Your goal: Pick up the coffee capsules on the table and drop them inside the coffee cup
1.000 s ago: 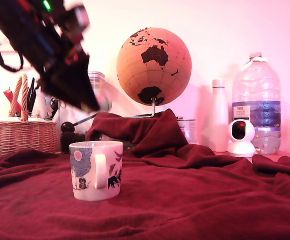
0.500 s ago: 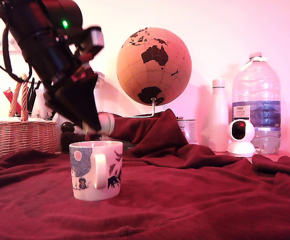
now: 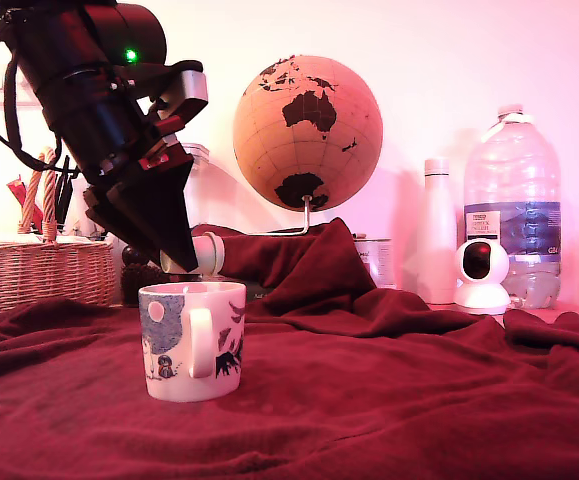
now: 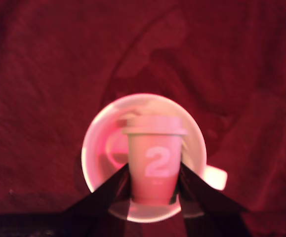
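Capsule (image 4: 155,163), marked 2, sits clamped in your gripper (image 3: 191,262) just above the cup (image 3: 192,340) on the table (image 3: 399,400), framed by the rim in the wrist view; release off-centre and it could clip the rim and bounce out.

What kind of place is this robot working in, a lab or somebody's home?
Probably a home or a home office, not a lab: a cork globe, a wicker basket and a big water bottle stand along the wall behind the red fleece-covered table.
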Motion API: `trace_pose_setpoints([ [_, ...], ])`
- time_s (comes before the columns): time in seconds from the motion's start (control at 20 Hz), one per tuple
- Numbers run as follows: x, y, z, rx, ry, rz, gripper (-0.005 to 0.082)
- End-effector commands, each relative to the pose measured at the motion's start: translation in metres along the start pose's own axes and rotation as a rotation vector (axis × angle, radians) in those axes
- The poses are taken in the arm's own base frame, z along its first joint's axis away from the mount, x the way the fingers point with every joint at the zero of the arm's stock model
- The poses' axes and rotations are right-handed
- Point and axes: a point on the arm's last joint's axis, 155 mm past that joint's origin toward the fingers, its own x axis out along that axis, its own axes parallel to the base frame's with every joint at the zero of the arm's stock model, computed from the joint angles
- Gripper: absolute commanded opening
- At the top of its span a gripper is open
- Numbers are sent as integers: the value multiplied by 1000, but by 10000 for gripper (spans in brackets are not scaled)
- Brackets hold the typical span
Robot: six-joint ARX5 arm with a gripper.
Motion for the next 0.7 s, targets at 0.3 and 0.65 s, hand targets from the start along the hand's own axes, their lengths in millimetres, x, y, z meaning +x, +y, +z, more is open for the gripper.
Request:
trace_pose_setpoints([
  [0.3, 6, 2, 3, -7, -10, 3, 412],
  [0.65, 6, 5, 0, -53, 4, 20, 674],
])
